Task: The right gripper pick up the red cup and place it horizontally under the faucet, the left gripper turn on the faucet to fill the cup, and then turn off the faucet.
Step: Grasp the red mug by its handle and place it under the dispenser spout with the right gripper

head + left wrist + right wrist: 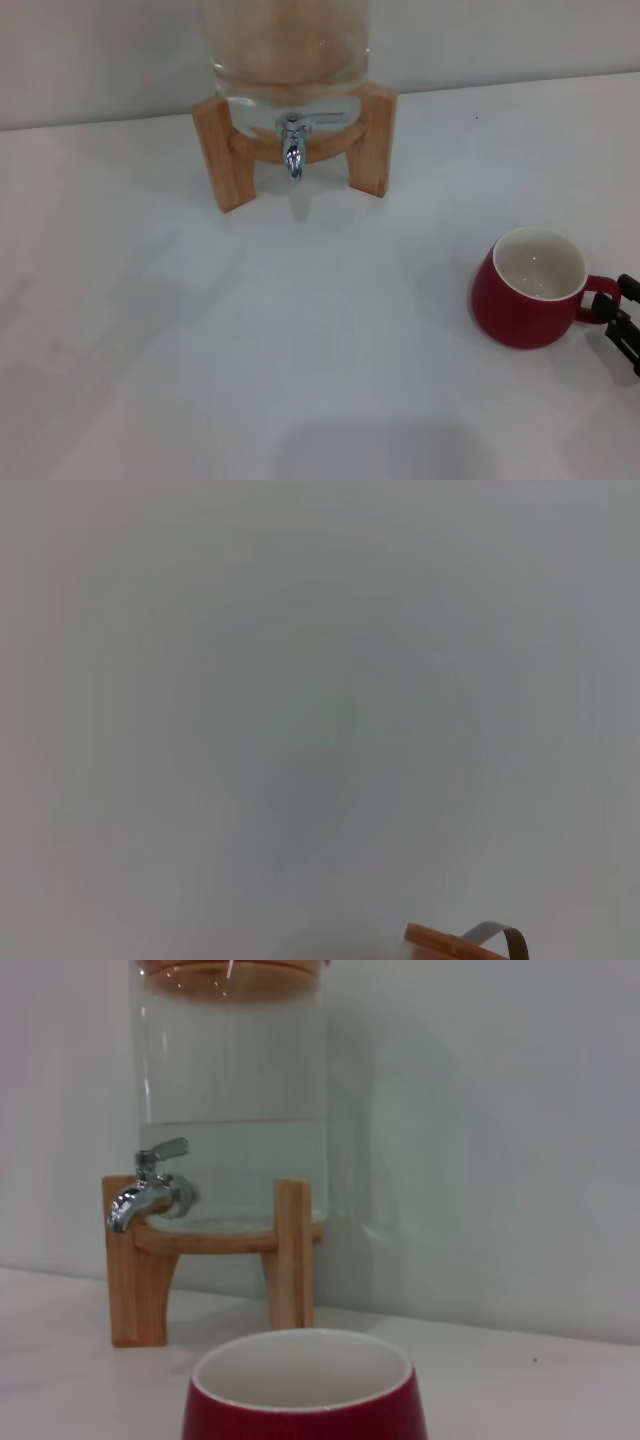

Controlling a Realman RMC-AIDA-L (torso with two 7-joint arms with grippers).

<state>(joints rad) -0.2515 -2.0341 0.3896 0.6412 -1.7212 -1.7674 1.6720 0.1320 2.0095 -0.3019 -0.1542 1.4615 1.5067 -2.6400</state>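
While the right gripper [622,312] fingers sit at the red cup [527,289] handle, grip can't tell; white desk [250,350].

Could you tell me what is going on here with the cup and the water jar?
The right gripper is at the handle of the red cup, which stands upright on the white table, off to the right of the faucet. The faucet sticks out of a glass jar on a wooden stand; nothing is under it yet. The left gripper is not in view.
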